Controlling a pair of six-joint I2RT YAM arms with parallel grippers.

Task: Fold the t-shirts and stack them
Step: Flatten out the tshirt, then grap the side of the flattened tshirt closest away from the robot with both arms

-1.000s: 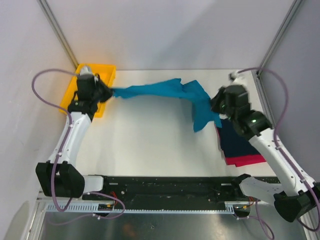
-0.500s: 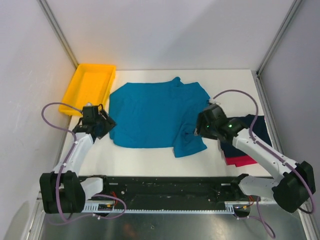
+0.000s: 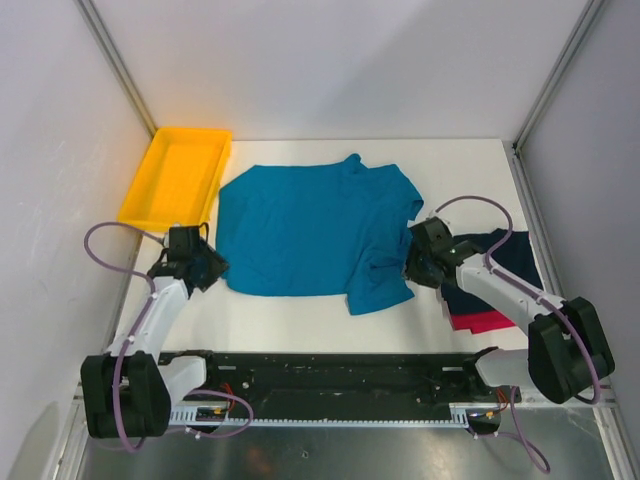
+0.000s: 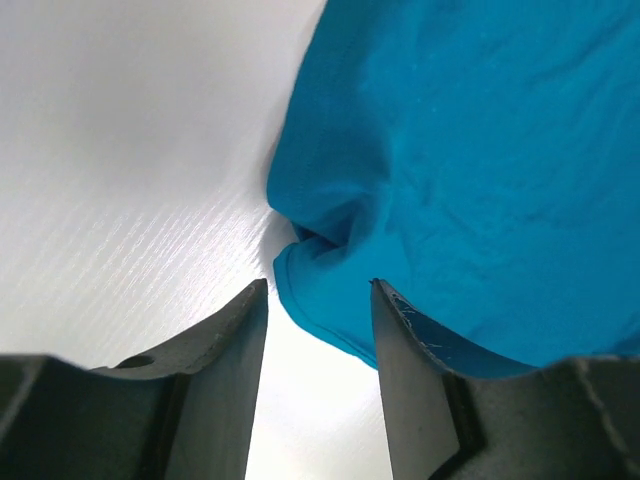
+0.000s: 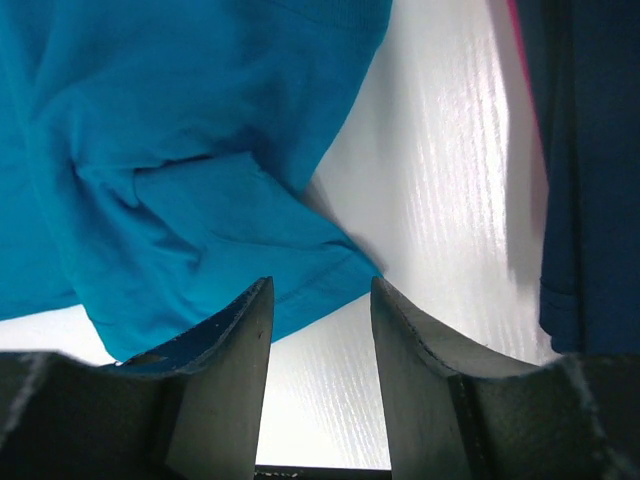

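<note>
The teal-blue t-shirt [image 3: 310, 228] lies spread flat on the white table, with its right side rumpled and one sleeve folded over. My left gripper [image 3: 207, 268] sits low at the shirt's near left corner. It is open, and the teal hem [image 4: 330, 315] rests on the table between the fingertips, ungripped. My right gripper [image 3: 413, 268] is open at the shirt's near right corner [image 5: 230, 250], and nothing is pinched between its fingers [image 5: 235, 340]. The dark navy t-shirt [image 3: 497, 268] lies folded at the right on top of the red-pink one [image 3: 490, 322].
A yellow plastic tray [image 3: 178, 180] stands at the far left of the table. Bare white table [image 3: 300, 325] runs between the teal shirt and the arms' black base rail [image 3: 330, 375]. Grey walls close in the left, right and back.
Both grippers have let go of the teal shirt, which was stretched in the air and now lies flat. Both arms have dropped and drawn back toward the near corners, jaws open.
</note>
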